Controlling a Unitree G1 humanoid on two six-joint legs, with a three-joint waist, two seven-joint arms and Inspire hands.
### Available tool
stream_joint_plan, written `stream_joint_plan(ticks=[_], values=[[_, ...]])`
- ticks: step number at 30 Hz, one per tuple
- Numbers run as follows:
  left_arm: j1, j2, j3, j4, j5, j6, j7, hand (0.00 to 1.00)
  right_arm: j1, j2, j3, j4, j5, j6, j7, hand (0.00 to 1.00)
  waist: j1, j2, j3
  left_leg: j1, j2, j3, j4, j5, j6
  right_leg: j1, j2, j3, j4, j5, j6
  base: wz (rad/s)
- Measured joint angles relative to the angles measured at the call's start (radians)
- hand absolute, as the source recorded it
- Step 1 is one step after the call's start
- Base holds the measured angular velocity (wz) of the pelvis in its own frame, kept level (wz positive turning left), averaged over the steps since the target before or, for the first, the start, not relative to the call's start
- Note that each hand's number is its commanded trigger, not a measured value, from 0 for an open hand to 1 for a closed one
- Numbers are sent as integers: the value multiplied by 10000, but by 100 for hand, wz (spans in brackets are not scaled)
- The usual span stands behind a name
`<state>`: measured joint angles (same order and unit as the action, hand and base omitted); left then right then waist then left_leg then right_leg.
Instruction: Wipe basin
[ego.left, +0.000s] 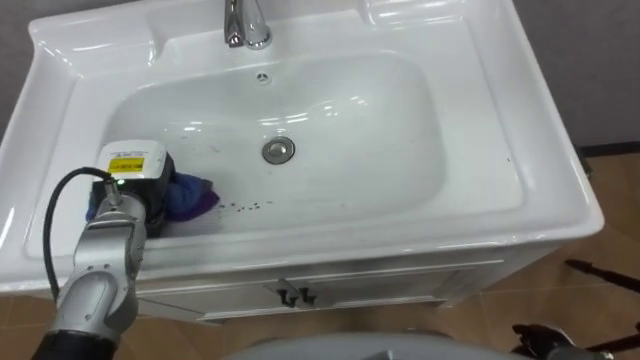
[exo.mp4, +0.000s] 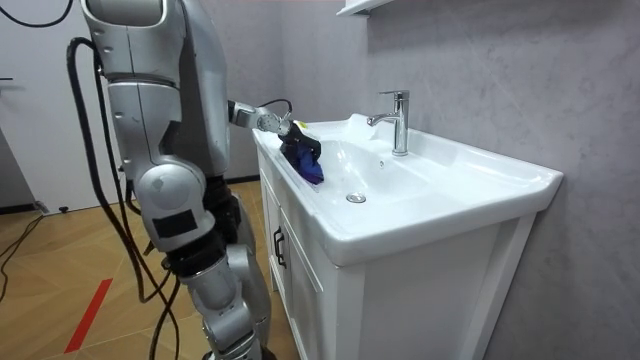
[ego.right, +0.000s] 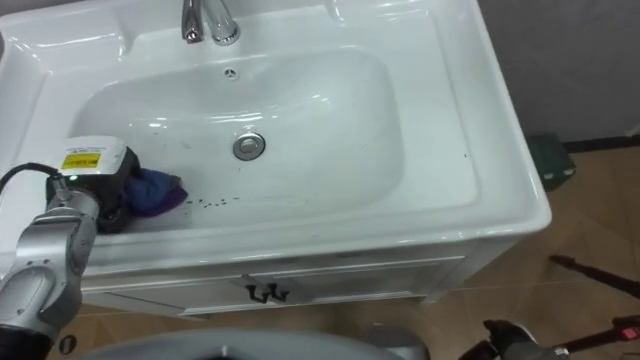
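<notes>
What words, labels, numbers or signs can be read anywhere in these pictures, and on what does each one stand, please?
Yellow label at the back of the left hand: dark print, too small to read.
Basin, tap and cabinet: no text to be seen on them.

A chrome faucet (ego.left: 245, 25) stands upright near the grey wall (exo.mp4: 480, 70). Below, a white cabinet (ego.left: 340, 283) forms the base, with two dark door handles (ego.left: 292, 296) side by side (at the door seam). The wooden floor (exo.mp4: 50, 270) carries a red strip (exo.mp4: 88, 313).
</notes>
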<state>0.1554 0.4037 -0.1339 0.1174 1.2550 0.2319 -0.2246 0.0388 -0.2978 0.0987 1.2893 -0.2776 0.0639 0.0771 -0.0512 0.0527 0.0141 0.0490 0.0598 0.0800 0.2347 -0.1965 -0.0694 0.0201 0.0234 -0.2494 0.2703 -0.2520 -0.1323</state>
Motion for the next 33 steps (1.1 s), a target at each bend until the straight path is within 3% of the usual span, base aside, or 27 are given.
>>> stream_joint_plan(ticks=[6, 10, 17, 20, 29, 33], values=[[-162, -48, -244, 0, 25, -7, -254, 100, 38, 141, -8, 97, 2, -11, 4, 0, -95, 19, -15, -7, 1, 29, 4, 0, 0, -6, -3, 18, 11, 1, 1, -1], [-177, -311, -275, 0, 27, -8, -422, 100, 85, 197, -8, 72, -6, -22, 5, 0, -119, 46, -23, 91, 12, 259, -3, 1, 0, 2, -2, 163, 34, 4, 7, -9], [-198, -397, -503, 0, 34, 94, -651, 100, 91, 235, -5, 50, 5, 7, -12, 0, -322, 121, -18, 183, -6, 303, -74, 1, 0, -6, 4, 349, 35, 24, 43, -9], [-283, -729, -586, 96, 27, 111, -651, 100, 97, 277, 42, 42, 9, 24, -12, 0, -336, 107, -8, 382, -3, 350, -316, 6, 6, 74, 35, 440, 19, 35, 60, -9], [-860, -895, -1579, 86, -397, 247, -966, 100, -265, 387, 373, -56, -43, -15, 96, 0, -597, -167, 9, 508, -18, 621, -460, 6, 8, 62, 27, 564, 4, 31, 124, -3], [-1193, -1362, -1894, 29, -744, 167, -1138, 100, -288, 390, 358, -27, -104, -86, 95, 0, -722, -209, 5, 515, -44, 668, -456, 4, 11, 138, 17, 577, -170, 87, 199, -1]])
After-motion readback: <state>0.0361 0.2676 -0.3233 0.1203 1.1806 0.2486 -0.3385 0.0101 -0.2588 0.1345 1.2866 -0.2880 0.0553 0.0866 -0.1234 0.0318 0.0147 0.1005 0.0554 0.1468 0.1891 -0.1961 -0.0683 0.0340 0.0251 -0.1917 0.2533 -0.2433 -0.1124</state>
